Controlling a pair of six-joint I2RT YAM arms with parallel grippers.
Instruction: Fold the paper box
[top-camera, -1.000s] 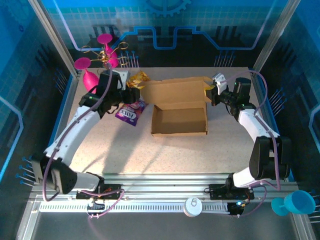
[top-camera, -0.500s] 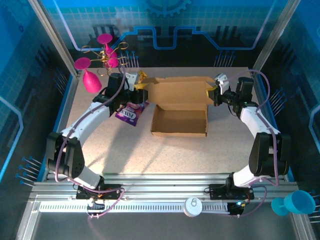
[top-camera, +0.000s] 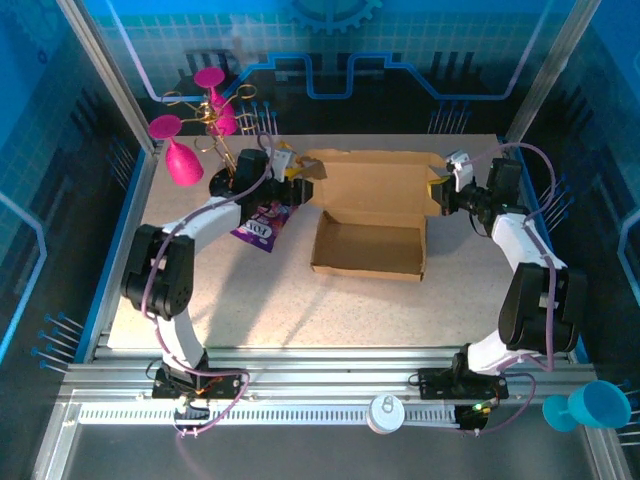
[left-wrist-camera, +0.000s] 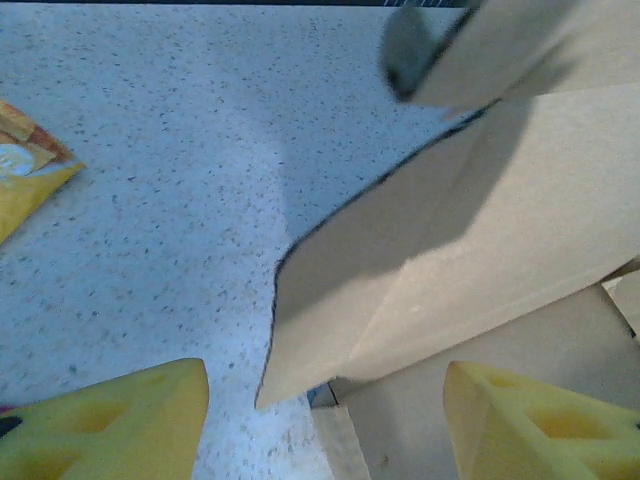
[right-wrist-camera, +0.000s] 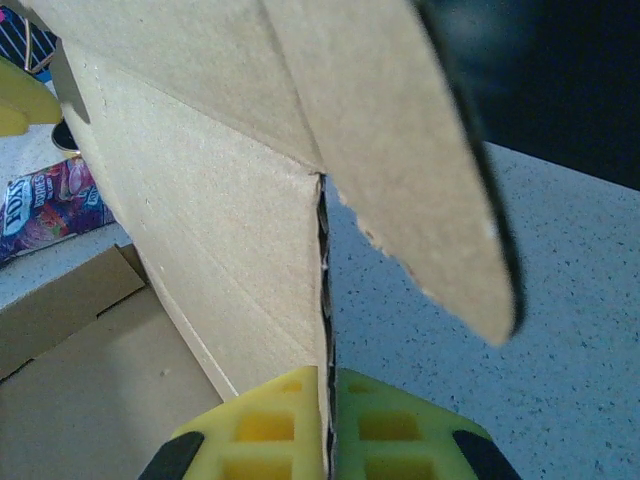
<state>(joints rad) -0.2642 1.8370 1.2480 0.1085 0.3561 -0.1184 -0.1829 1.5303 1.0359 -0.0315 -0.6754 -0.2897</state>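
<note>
From above, the plain brown corrugated cardboard box is sitting mid-tabletop, its tray open and its rear lid panel standing up between the arms. The left fingers are hovering at the lid's left corner, beside a purple foil snack packet, while the right fingers are meeting its right edge. At the left wrist, the left fingers are gaping wide, a side flap's corner lying between them unpinched. At the right wrist, the right fingers are pinching the lid's upright edge. The board is looking light and stiff yet crease-prone, so gripping flap edges near the scored folds seems wisest.
</note>
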